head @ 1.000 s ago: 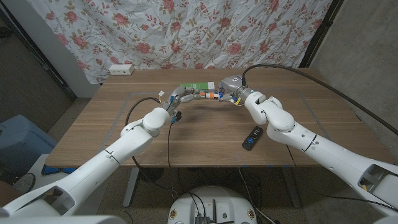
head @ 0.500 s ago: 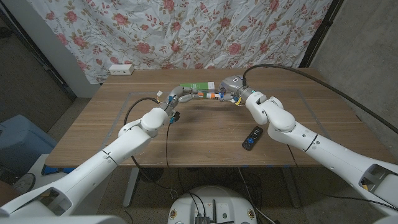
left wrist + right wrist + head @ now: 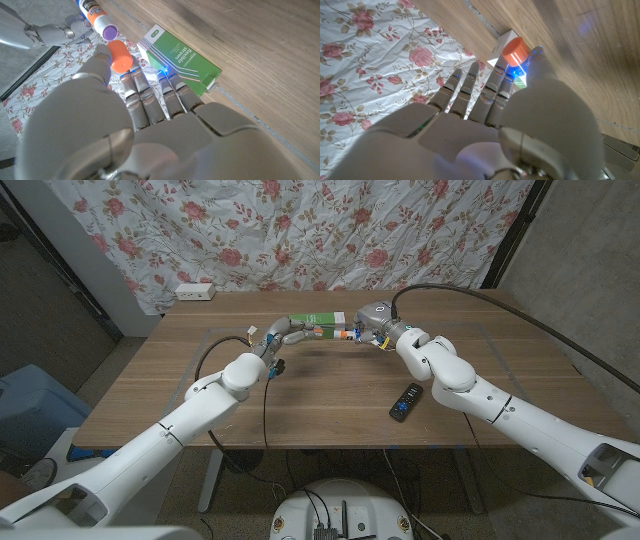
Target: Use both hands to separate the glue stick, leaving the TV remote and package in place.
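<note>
Where arms meet, wooden table (image 3: 300,395), floral curtain (image 3: 300,230)

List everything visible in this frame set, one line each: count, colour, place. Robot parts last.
Glue stick body: one, white with an orange band and purple tip, held above the table's far middle.
Glue stick cap: one, orange, pulled off the body, at the left hand's fingertips.
Package: one, green and white box, far middle of the table.
TV remote: one, black, on the table's right part.
Power strip: one, white, far left corner.
Table: one, brown wood.
Curtain: one, white with red flowers, behind the table.
Left hand: holds the cap.
Right hand: holds the body.
</note>
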Controlling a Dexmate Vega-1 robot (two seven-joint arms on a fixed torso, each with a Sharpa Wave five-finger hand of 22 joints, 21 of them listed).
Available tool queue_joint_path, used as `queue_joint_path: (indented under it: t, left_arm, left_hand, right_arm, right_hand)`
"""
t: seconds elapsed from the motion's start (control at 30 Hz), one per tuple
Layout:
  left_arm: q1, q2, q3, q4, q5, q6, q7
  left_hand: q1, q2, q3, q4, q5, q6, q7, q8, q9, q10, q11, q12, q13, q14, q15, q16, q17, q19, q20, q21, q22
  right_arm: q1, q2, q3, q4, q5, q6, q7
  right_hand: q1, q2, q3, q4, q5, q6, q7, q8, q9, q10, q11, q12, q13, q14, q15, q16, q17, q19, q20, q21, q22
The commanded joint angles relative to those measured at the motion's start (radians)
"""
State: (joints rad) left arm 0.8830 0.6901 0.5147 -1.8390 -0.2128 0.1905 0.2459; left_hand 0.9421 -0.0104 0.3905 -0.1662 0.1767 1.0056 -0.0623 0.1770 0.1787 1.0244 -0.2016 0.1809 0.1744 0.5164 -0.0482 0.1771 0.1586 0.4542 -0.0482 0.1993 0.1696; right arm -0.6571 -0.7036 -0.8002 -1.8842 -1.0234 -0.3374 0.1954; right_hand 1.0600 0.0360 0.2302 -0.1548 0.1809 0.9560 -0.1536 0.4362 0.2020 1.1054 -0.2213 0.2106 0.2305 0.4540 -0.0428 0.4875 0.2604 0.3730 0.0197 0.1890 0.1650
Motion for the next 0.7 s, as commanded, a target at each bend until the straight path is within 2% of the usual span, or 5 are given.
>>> queue_joint_path:
  t: [0.03, 0.7]
  left_arm:
    - [0.0, 0.036, 0.0, -0.024, 0.045, 0.023, 0.004]
    - [-0.021, 0.103, 0.027, -0.086, 0.185, 0.143, -0.003]
  left_hand:
    - [0.004, 0.01, -0.004, 0.0, 0.006, -0.002, 0.002, 0.007, 0.006, -0.011, -0.008, -0.001, 0.005, -0.005, -0.065, 0.0, 0.003, -0.003, -0.013, -0.002, 0.006]
    - [0.006, 0.013, -0.006, -0.001, 0.007, -0.006, -0.003, 0.007, 0.006, -0.016, -0.011, -0.001, 0.005, -0.01, -0.066, -0.001, 0.003, -0.007, -0.015, -0.003, 0.006]
  right_arm:
    - [0.004, -0.009, 0.005, 0.005, -0.001, -0.005, 0.019]
    - [0.012, -0.017, 0.014, 0.025, 0.045, -0.004, 0.046]
  right_hand:
    - [0.032, 0.032, 0.0, 0.002, 0.007, 0.092, -0.074, 0.006, 0.006, -0.001, 0.001, 0.002, 0.002, 0.01, -0.119, 0.003, 0.0, 0.008, -0.002, 0.001, 0.002]
    - [0.03, 0.033, -0.001, 0.002, 0.008, 0.091, -0.073, 0.005, 0.006, -0.004, 0.001, 0.001, 0.001, 0.01, -0.121, 0.0, -0.002, 0.008, -0.002, 0.0, 0.002]
